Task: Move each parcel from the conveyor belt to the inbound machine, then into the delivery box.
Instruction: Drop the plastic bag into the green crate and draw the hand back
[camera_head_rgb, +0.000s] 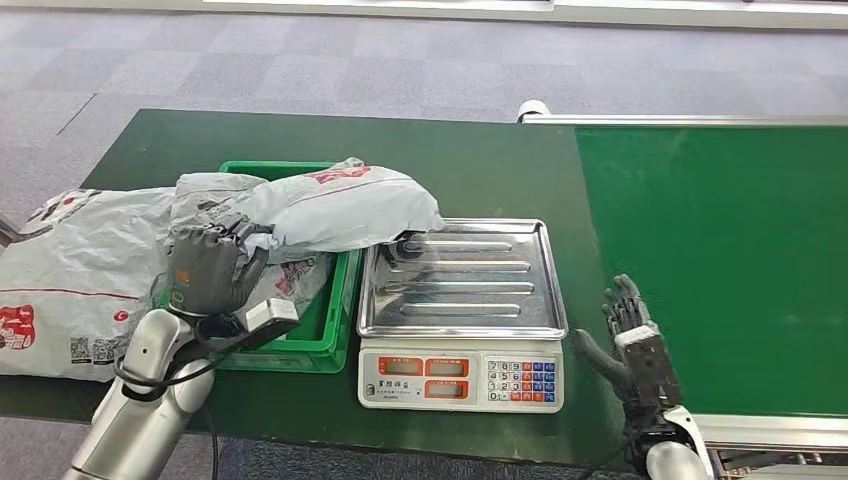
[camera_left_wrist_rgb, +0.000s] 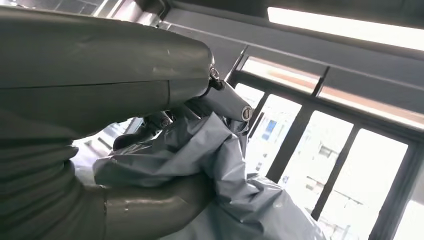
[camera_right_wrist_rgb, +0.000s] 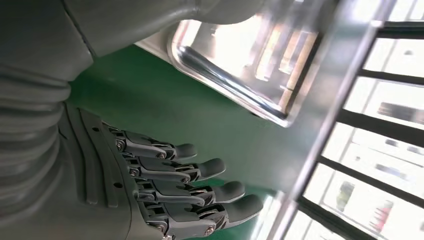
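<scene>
Gripping a grey plastic parcel (camera_head_rgb: 320, 208) above the green plastic crate (camera_head_rgb: 322, 335), its far corner overlapping the steel scale tray (camera_head_rgb: 462, 277), the left hand (camera_head_rgb: 207, 268) was mid-transfer; the right hand (camera_head_rgb: 634, 340) was moving, fingers (camera_right_wrist_rgb: 200, 170) spread and empty, by the bare green conveyor belt (camera_head_rgb: 720, 260).

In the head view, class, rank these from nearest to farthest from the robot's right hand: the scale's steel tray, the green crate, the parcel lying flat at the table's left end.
From the right hand:
1. Scale's steel tray, just to its left.
2. Green crate, beyond the scale.
3. Flat parcel, at the far left end.
</scene>
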